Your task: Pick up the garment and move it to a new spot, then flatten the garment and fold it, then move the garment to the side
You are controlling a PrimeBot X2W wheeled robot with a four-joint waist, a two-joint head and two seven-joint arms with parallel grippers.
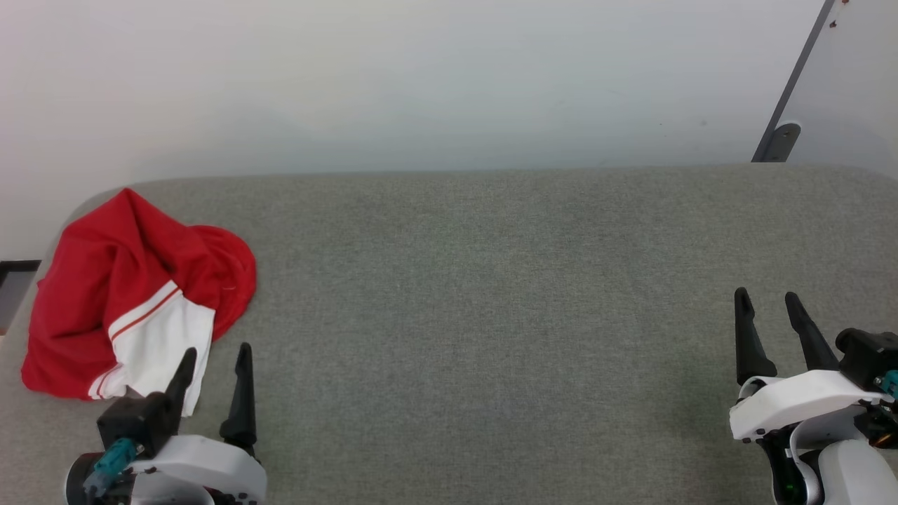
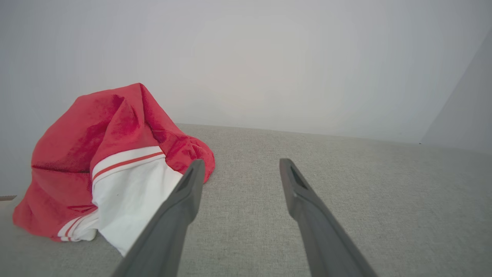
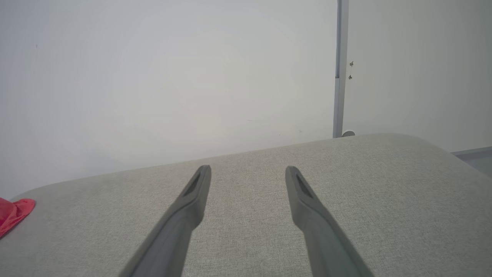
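Observation:
The garment [image 1: 112,280] lies crumpled in a heap at the left end of the grey padded table, bright red with a white cuff panel edged by red-and-white stripes. In the left wrist view the garment [image 2: 96,161] rises as a mound just left of my fingers. My left gripper [image 1: 216,353] stands open right beside the heap's near right edge, nothing between its fingers, also seen as my left gripper [image 2: 239,163]. Far over at the table's right, my right gripper [image 1: 767,297] is open and empty. A red corner of the garment [image 3: 13,211] shows at the far left of the right wrist view.
The grey fabric table [image 1: 491,280] stretches wide between the two grippers, backed by a white wall [image 1: 421,84]. A grey metal post [image 1: 786,105] leans at the back right corner. The table's left end curves off near the garment.

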